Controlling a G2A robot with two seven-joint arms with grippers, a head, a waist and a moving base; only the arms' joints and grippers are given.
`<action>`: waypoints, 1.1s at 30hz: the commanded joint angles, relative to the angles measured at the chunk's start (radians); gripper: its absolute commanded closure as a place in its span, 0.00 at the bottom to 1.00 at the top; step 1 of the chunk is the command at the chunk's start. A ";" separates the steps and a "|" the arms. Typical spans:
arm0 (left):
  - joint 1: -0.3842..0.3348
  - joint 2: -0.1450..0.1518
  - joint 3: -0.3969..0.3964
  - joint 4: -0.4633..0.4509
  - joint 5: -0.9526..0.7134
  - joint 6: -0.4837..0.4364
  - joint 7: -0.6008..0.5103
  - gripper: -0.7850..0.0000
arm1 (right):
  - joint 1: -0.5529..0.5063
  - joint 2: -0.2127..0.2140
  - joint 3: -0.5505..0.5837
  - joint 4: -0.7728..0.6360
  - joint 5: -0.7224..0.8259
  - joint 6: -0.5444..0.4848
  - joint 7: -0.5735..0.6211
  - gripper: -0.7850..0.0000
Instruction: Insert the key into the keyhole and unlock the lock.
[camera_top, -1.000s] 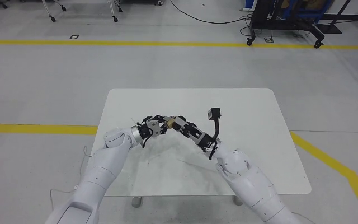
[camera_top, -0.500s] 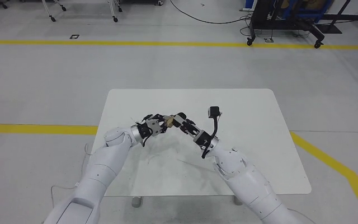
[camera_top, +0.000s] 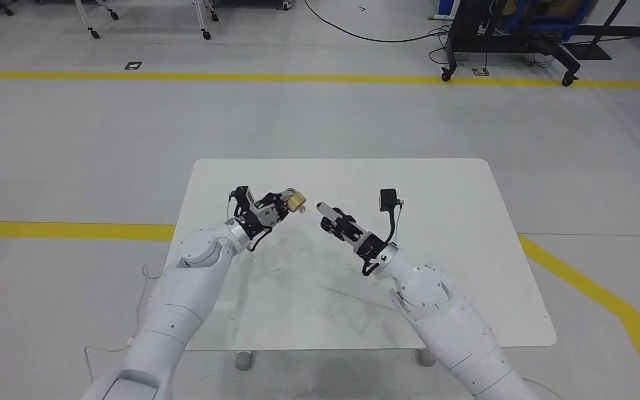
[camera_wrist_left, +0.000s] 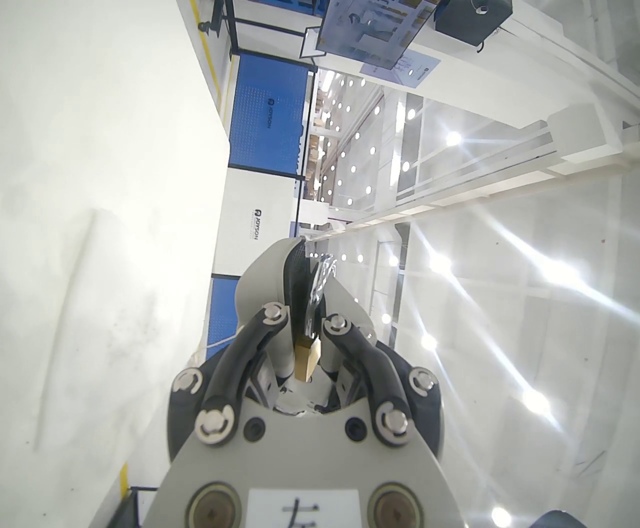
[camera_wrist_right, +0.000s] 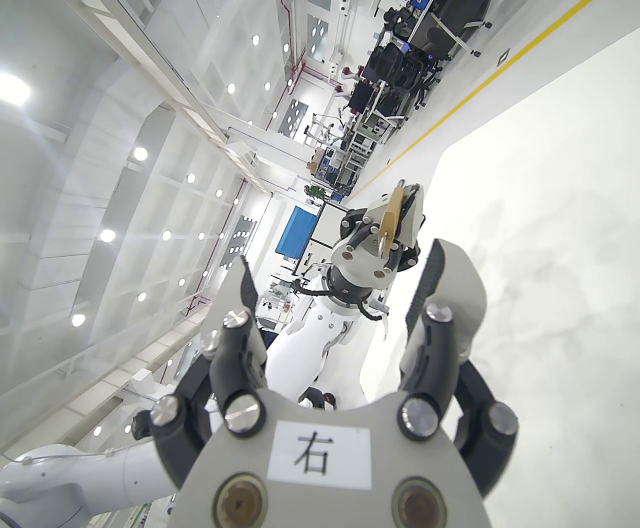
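This is a large industrial hall used as a robot test lab. The pale polished floor (camera_top: 300, 120) carries yellow tape lines (camera_top: 200, 76). At the far right stands a black wheeled frame (camera_top: 500, 40) with a loose cable (camera_top: 375, 41). The high ceiling holds rows of round lights (camera_wrist_right: 140, 153). Blue partition panels (camera_wrist_left: 265, 120) and office chairs (camera_wrist_right: 400, 65) stand around a lone white table (camera_top: 450, 260).

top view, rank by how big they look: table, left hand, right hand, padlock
1. table, by far the largest
2. left hand and right hand: they look alike, so no ranking
3. padlock, the smallest, held in the left hand
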 joint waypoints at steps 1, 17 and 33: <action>0.020 0.003 -0.007 -0.033 0.006 0.005 0.006 1.00 | 0.000 0.000 0.000 0.000 0.000 0.000 0.000 0.00; 0.078 0.014 -0.035 -0.133 0.033 0.009 0.018 1.00 | 0.041 -0.023 -0.002 0.063 0.563 0.212 0.268 0.18; 0.078 0.014 -0.039 -0.132 0.025 0.015 0.002 1.00 | 0.089 -0.046 -0.048 0.139 0.560 0.205 0.242 0.77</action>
